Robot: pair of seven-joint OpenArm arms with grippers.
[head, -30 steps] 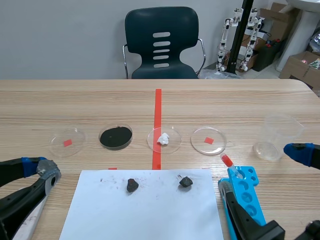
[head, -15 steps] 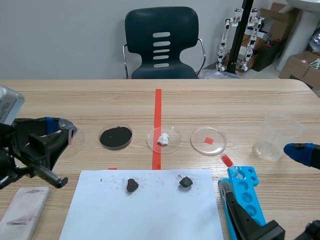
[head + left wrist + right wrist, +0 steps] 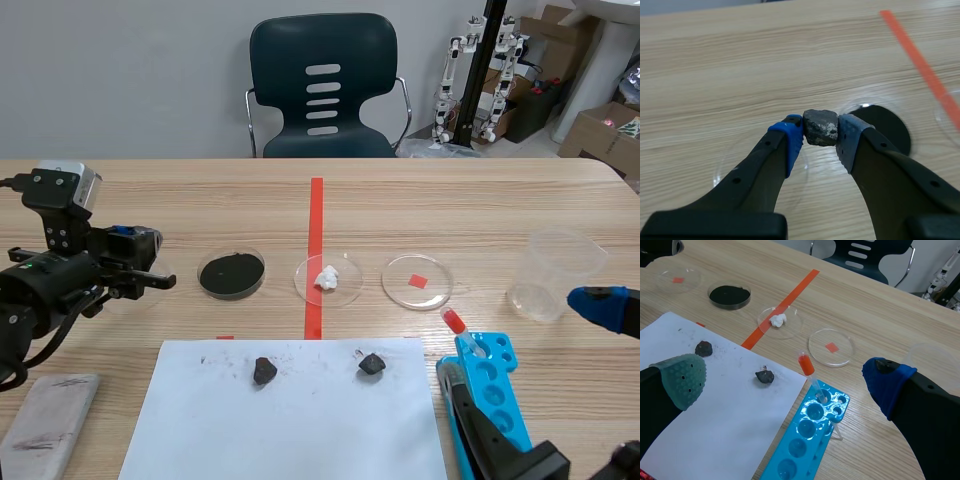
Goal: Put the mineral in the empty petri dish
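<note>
**Mineral in the pincer, poised over the end dish**

A pale wooden counter (image 3: 450,200) fills the room's foreground, with a black chair (image 3: 322,85) pushed in at its far side. The left pincer (image 3: 820,140) is clamped on the mineral (image 3: 821,127), a dark grey lump pinched between the two pads and held clear of the wood. Under it in the left wrist view lies the faint rim of a clear, empty petri dish (image 3: 727,162), just beside the dish of black powder (image 3: 890,132). The stone looks to hang over that dish's far edge rather than its middle, though the glass is hard to trace.

The pick-up looks done and the carry nearly so; placing is the step in hand. The next move likely calls for a small correction back over the dish's centre, a gentle descent, then parting the fingers low so the lump does not bounce out.

The right pincer (image 3: 785,380) rests spread wide and empty near the blue tube rack (image 3: 810,440). Two more dark lumps (image 3: 264,370) sit on the white sheet (image 3: 300,430).
</note>
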